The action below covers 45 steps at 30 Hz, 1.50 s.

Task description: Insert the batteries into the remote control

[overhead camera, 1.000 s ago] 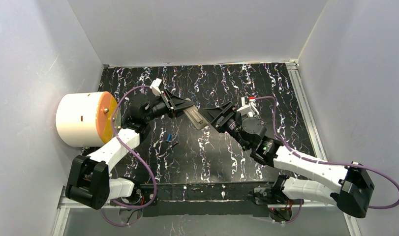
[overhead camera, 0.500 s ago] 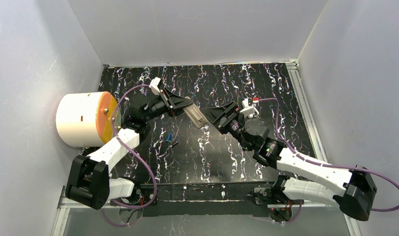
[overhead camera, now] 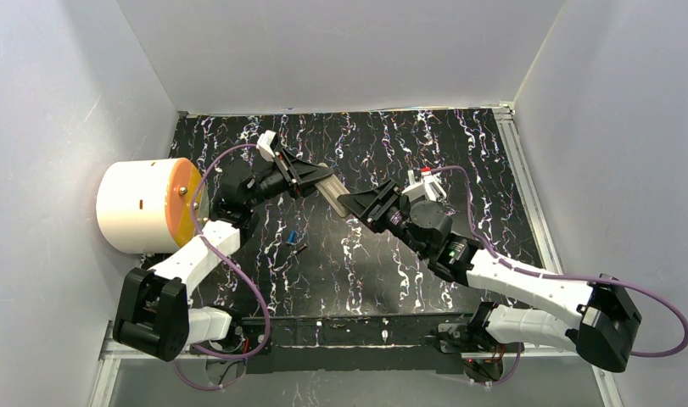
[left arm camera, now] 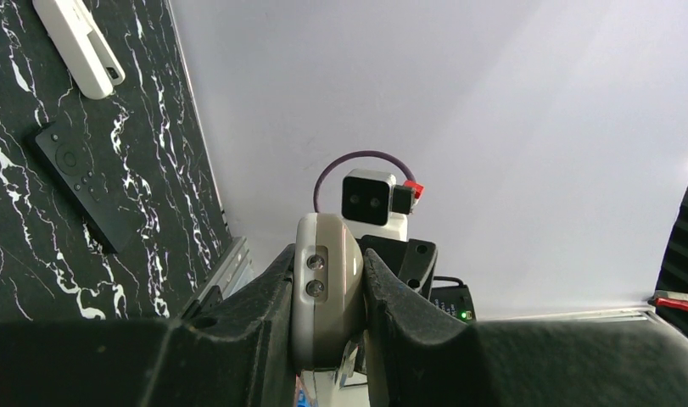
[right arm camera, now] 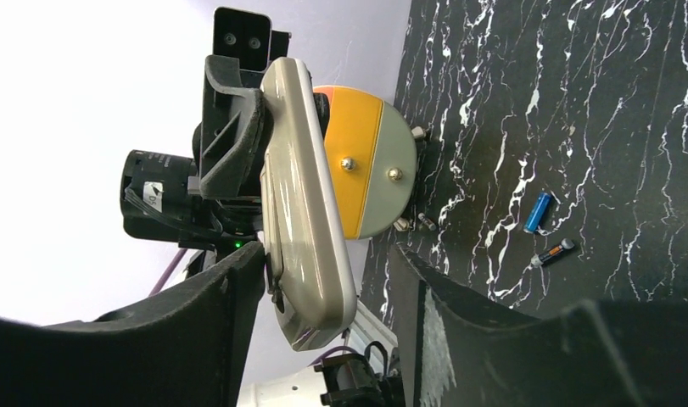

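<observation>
Aloft, the left gripper (left arm camera: 327, 292) has its jaws clamped on one end of the grey remote control (right arm camera: 302, 170), holding it above the marbled black tabletop (right arm camera: 629, 102). The right gripper (right arm camera: 323, 263) straddles the remote's free end with its jaws apart: one finger is just beside the casing, the other stands clear with a visible gap. A blue battery (right arm camera: 539, 212) and a dark battery (right arm camera: 552, 253) lie close together on the tabletop. A white remote (left arm camera: 79, 47) and a black remote (left arm camera: 86, 188) lie near each other there too.
</observation>
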Available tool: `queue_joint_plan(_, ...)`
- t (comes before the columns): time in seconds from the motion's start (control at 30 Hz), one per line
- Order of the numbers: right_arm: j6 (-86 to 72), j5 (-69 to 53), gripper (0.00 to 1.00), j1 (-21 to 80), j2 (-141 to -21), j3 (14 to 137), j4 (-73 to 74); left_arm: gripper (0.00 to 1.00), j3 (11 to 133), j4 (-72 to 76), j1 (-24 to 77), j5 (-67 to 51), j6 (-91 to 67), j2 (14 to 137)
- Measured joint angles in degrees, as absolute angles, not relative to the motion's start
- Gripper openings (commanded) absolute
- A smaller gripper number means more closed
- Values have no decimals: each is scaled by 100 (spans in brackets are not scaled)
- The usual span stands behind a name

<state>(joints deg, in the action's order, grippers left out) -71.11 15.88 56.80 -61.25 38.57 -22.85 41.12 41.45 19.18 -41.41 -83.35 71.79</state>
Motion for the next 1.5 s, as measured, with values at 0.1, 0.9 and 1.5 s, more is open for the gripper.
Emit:
queue_joint_plan(0.1,-7175,1503,59,5655,-6169,3889,-2309,0,4112,4158,1911,-4141,-8344,7179)
queue_joint_plan(0.9,-7666,779,59,5406,-6403,3887,-2762,0,4110,4316,1831,-4359,-8329,7177)
queue_joint_plan(1.5,-5295,-2488,81,4209,-6858,5238,-2018,0,4595,4506,1859,-5594,-7465,7286)
